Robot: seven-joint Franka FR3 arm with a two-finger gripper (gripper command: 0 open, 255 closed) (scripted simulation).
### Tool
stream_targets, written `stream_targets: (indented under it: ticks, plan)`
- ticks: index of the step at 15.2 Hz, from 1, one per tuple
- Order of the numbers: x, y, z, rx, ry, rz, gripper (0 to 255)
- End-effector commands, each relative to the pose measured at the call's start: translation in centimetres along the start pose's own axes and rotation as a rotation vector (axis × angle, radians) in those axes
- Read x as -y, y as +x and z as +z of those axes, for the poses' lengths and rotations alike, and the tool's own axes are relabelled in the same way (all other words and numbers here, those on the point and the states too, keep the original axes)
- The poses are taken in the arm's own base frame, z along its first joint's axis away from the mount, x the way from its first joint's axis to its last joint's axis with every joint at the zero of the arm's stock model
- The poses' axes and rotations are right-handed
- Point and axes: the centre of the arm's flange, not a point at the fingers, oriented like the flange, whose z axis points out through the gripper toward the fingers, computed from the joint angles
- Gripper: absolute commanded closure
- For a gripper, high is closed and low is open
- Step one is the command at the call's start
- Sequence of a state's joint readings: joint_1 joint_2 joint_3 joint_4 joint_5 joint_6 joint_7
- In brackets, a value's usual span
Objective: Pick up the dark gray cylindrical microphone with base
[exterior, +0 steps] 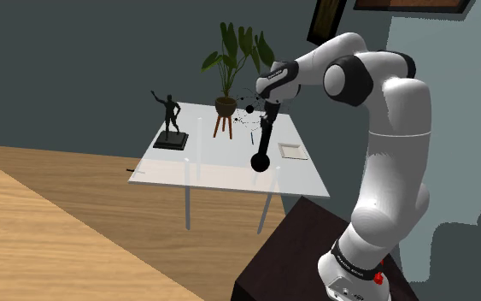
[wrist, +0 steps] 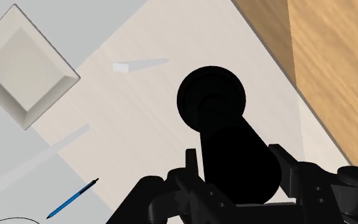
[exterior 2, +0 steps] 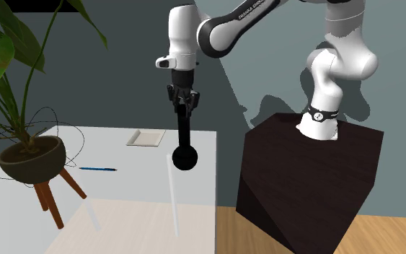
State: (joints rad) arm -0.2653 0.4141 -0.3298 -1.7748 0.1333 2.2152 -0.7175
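above the pale table [exterior: 221, 175], near the edge that faces the dark stand [exterior 2: 302, 180], the black gripper [exterior 2: 184, 104] points straight down with its fingers pinched on the upper end of the microphone [exterior 2: 184, 137]. the microphone looks black, a plain cylinder hanging upright with its round base lowest, and it appears lifted off the table top. in the wrist view the gripper [wrist: 238, 170] clasps the microphone [wrist: 234, 149] from both sides. a white square tray [wrist: 25, 70] lies on the table beyond it and a blue pen [wrist: 72, 198] lies apart from both. farther back stand a potted plant [exterior: 230, 68] and a dark figurine [exterior: 170, 120].
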Motion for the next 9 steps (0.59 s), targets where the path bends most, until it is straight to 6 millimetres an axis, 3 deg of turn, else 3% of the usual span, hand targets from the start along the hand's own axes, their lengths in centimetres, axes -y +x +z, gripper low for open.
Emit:
stream_targets:
  ticks: [1, 7, 9]
  plan:
    - [-0.1, 0.0, -1.1, -0.001, -0.001, 0.0, 255]
    - [-0.2, 0.1, -4.2, -0.001, -0.001, 0.0, 255]
    - [-0.2, 0.1, -4.3, -0.001, -0.001, 0.0, 255]
